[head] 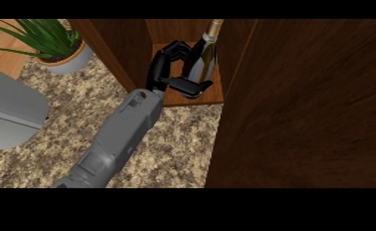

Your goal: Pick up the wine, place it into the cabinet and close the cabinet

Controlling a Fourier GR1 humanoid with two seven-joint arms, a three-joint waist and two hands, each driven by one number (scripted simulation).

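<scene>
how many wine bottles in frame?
1. The wine bottle stands upright inside the cabinet, the hand curled round it. The open door may hide others.

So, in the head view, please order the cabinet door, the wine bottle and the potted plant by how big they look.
1. Cabinet door: largest by far, because it is nearest the camera.
2. and 3. Potted plant and wine bottle: they look similar; the plant is cut by the picture's edge and the hand hides part of the bottle, so I cannot rank them.
</scene>
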